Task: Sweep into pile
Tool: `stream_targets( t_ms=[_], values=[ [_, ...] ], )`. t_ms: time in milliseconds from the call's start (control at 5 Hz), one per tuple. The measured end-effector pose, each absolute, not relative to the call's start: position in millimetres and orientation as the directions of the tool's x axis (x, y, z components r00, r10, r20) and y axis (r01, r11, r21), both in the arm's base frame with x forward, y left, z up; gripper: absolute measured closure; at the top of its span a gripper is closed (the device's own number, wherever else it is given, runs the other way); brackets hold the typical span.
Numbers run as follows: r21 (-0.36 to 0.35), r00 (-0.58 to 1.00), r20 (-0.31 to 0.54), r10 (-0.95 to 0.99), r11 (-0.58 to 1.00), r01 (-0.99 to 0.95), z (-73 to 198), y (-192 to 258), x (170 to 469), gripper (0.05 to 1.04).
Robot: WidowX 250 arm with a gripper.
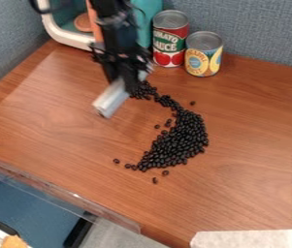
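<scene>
- Jaws of the gripper (127,82) appear clamped on a pale bar (111,99), its long axis aimed toward the red can (170,42).
- Black beans (182,138) start beside the jaws and curve away from the red can.
- Pictured: one gripper, one bar, one red can, one yellow can (203,55) beside it, beans beyond counting.

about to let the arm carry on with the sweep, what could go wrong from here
The light-coloured bar at the gripper sits beside the thin upper end of the black beans, so a sideways push might spread that tail rather than gather it.

A few loose beans lie off the lower end and could be missed.

The tomato sauce can stands near the arm and might get bumped if it swings wide.
</scene>
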State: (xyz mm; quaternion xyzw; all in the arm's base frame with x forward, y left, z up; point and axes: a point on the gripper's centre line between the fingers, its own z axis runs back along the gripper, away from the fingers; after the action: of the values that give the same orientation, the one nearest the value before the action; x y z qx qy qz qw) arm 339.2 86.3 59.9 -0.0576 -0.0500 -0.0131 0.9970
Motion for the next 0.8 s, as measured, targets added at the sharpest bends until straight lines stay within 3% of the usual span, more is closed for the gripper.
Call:
stream_targets(
  t_ms=[200, 400, 800],
  values=[
    [-0.068, 0.981, 0.169, -0.096, 0.992, 0.108, 64, 130, 358, 0.716],
    [-0.01, 0.984, 0.13, -0.124, 0.992, 0.126, 37, 154, 371, 0.716],
    [0.11, 0.973, 0.102, -0.207, 0.974, 0.196, 10, 158, 385, 0.716]
  ],
)
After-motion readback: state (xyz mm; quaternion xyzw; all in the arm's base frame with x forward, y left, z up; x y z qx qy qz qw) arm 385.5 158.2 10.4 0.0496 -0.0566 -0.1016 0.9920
